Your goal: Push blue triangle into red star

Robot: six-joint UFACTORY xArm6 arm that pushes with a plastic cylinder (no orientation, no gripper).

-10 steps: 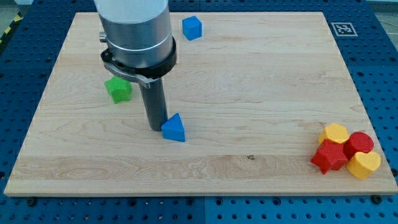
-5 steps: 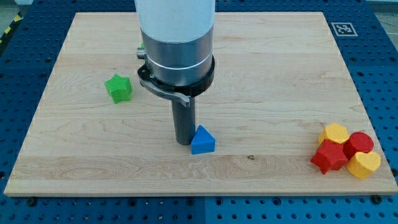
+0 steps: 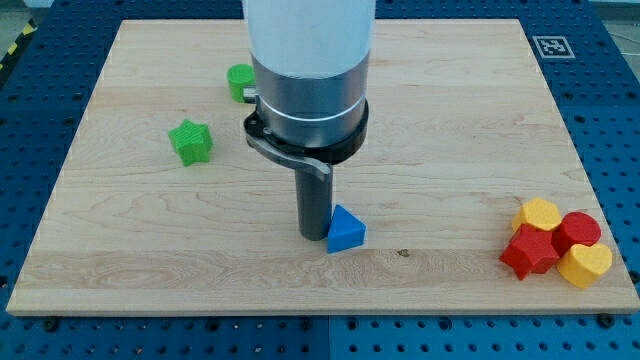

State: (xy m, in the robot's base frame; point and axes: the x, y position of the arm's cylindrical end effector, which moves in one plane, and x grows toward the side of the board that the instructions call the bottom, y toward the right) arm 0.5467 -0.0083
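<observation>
The blue triangle (image 3: 345, 230) lies on the wooden board (image 3: 450, 140) a little below its middle. My tip (image 3: 315, 235) stands right against the triangle's left side, touching it. The red star (image 3: 529, 251) sits near the board's lower right corner, far to the view's right of the triangle, in a tight cluster with other blocks.
A yellow hexagon (image 3: 538, 214), a red round block (image 3: 577, 230) and a yellow heart (image 3: 585, 265) crowd around the red star. A green star (image 3: 190, 141) lies at the left. A green block (image 3: 240, 80) shows partly behind the arm's body.
My tip has moved to the view's right and slightly down, pushing the blue triangle along with it. The arm's body now hides the blue cube and uncovers a green block at the upper left.
</observation>
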